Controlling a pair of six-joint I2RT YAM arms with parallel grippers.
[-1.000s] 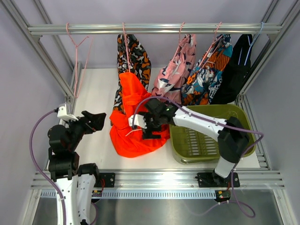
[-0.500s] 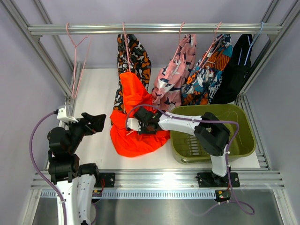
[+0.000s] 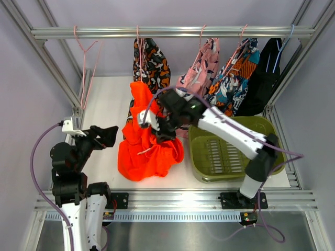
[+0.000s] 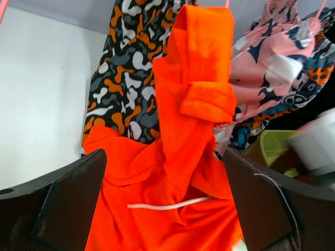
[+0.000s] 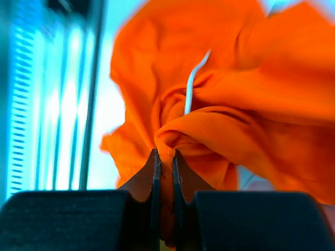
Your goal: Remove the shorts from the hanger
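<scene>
Task barely begun, I judged: right end effector (image 5: 165,157) pinched a fold of the orange shorts (image 3: 146,151) at frame centre, their top apparently on the hanger (image 3: 140,52); left end effector (image 3: 107,135) spread, empty.

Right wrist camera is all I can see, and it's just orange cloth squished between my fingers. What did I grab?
Observer: Your right gripper pinches a fold of the bright orange shorts. Most of them lie heaped on the table, left of the green basket.
Operator: Are they off the hanger?
Observer: Not that I can tell. Their top end stands up high in front of the camouflage shorts, which hang from the rail.
Operator: What's my other arm doing?
Observer: The left gripper is wide open, facing the orange shorts and touching nothing.
</scene>
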